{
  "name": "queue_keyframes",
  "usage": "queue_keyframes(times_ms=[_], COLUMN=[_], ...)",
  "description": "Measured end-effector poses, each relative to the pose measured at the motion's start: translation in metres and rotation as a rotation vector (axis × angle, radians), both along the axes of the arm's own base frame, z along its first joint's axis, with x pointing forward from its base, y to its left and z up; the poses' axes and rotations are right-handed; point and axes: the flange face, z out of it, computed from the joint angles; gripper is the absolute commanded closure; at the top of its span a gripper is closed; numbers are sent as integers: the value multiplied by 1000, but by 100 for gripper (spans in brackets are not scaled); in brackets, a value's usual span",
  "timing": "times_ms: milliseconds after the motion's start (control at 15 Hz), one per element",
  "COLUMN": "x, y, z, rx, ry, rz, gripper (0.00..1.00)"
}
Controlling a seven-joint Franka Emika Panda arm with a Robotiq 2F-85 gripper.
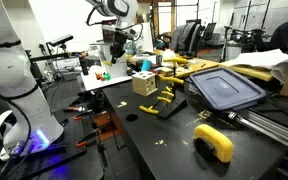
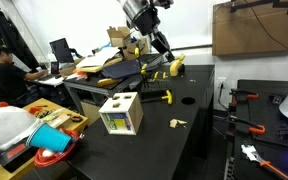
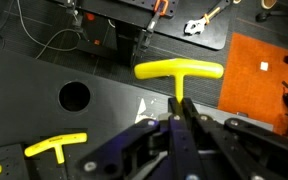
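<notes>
My gripper (image 3: pixel 179 105) is shut on the stem of a yellow T-shaped piece (image 3: pixel 179 72), with the crossbar sticking out past the fingertips. It holds the piece above the black table (image 3: pixel 44 70), near a round hole (image 3: pixel 74 96). In an exterior view the gripper (image 2: pixel 161 45) hangs high over the far part of the table. A second yellow T-shaped piece (image 3: pixel 56 147) lies on the table below; it also shows in both exterior views (image 2: pixel 167 97) (image 1: pixel 162 100).
A wooden box with cut-out holes (image 2: pixel 121 113) (image 1: pixel 144 83) stands on the table. A yellow curved object (image 1: pixel 214 142) (image 2: pixel 174 68) and a dark blue lid (image 1: pixel 224 88) lie nearby. An orange mat (image 3: pixel 264 75) and red-handled tools (image 2: pixel 246 100) lie off to the side.
</notes>
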Motion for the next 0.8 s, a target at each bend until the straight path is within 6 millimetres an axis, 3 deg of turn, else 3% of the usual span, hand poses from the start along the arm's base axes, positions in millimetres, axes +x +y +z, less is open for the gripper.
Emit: queue_keyframes(times_ms=[400,800], x=[34,59], y=[22,29], z=[13,3], rx=[1,-48], ry=[28,70], rz=[43,86], gripper=[98,98])
